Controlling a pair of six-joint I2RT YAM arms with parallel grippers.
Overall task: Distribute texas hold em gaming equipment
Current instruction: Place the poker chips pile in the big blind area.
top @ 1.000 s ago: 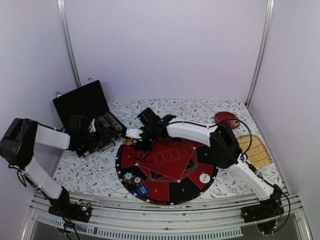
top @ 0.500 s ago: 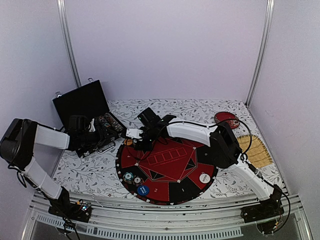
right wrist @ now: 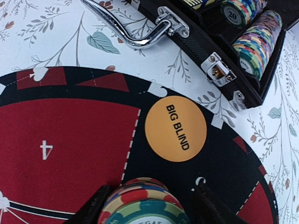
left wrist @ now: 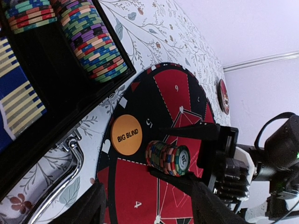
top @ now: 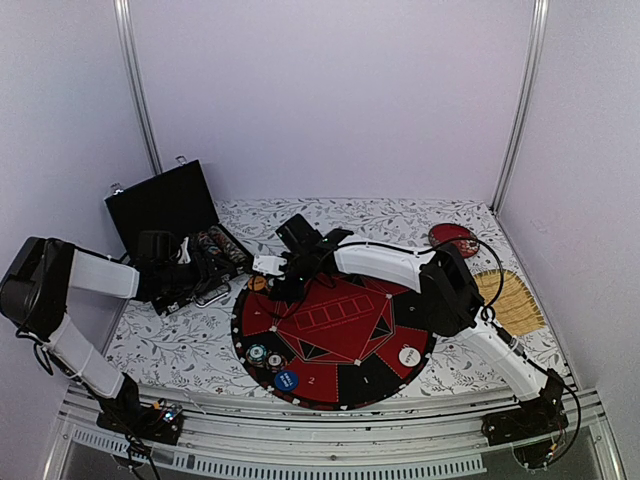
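Observation:
My right gripper [top: 281, 281] reaches over the far left of the round red-and-black poker mat [top: 345, 350]. It is shut on a stack of striped poker chips [right wrist: 145, 205], upright at seat 5, also seen in the left wrist view [left wrist: 168, 158]. The orange BIG BLIND disc [right wrist: 175, 128] lies just beside the stack [left wrist: 126, 135]. My left gripper [top: 197, 270] is open and empty over the black case [top: 165, 205], which holds rows of chips [left wrist: 96, 46]. A blue disc [top: 286, 380], a white disc [top: 409, 355] and two small chip stacks [top: 265, 356] lie on the mat. No cards show.
The case's open lid stands at the far left, its metal handle [right wrist: 126, 32] toward the mat. A dark red plate [top: 452, 238] sits at the back right and a straw-coloured mat [top: 515, 300] at the right edge. Walls close in on three sides.
Almost nothing has moved. My right gripper stays at the mat's far left with the chip stack, and the left arm holds still at the case.

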